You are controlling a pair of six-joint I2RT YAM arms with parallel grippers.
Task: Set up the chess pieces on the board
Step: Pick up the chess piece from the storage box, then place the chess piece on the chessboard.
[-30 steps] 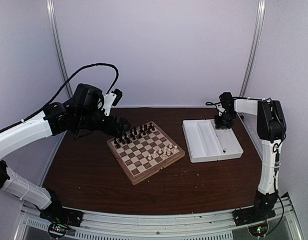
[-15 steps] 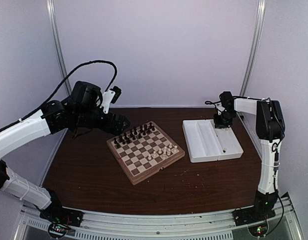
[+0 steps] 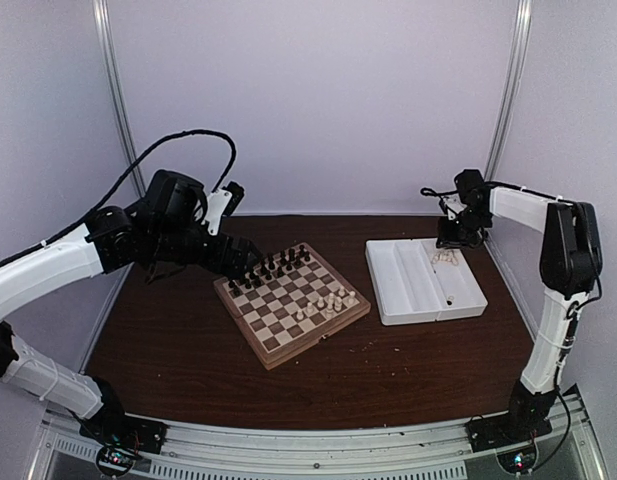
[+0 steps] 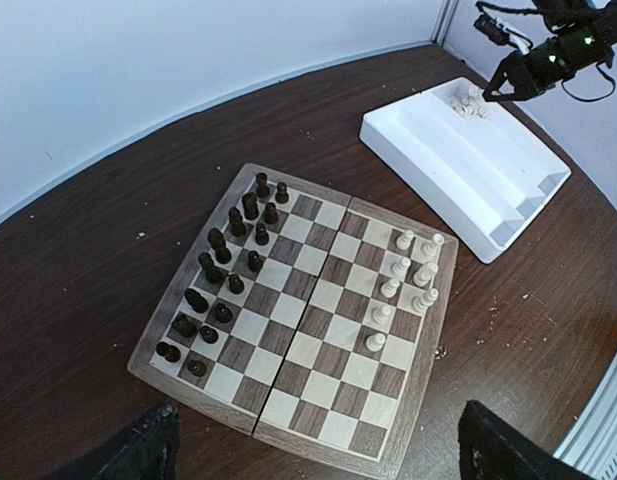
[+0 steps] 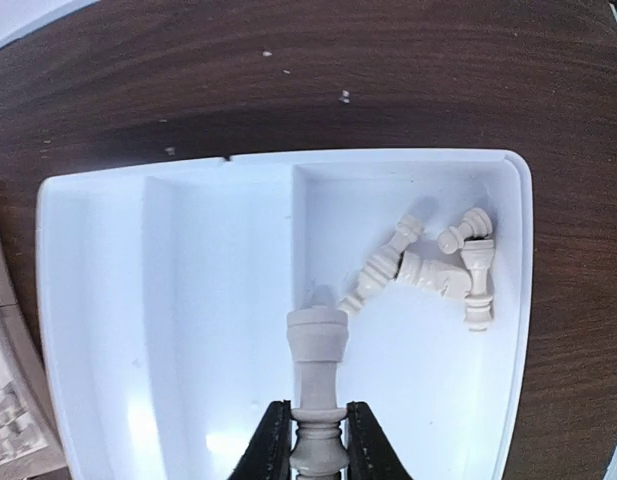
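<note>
Board (image 4: 308, 320) lies near the middle of the dark table (image 3: 188, 350), turned at an angle so that one corner points toward the near edge. Dark pieces (image 4: 218, 243) stand in two rows along its far left side. A small group of cream pieces (image 4: 400, 268) stands upright on the squares along its right side, while the squares between the two groups are bare. Just right of the board, not touching it, sits a white tray (image 4: 458, 170) divided into long compartments. In its far right compartment a few loose pieces (image 5: 438, 270) lie on their sides in a little heap, touching one another. The right gripper (image 5: 318, 445) hangs over that far end of the tray, its jaws closed narrowly on the base of one cream piece (image 5: 316, 350). This piece has a broad flat top and points away from the fingers, beside the heap and apart from it. The left gripper (image 3: 240, 256) hovers over the far left edge of the board, above the dark rows. Its jaws are spread wide with nothing between them, and only the two fingertips (image 4: 138, 450) show at the bottom corners of the left wrist view.
</note>
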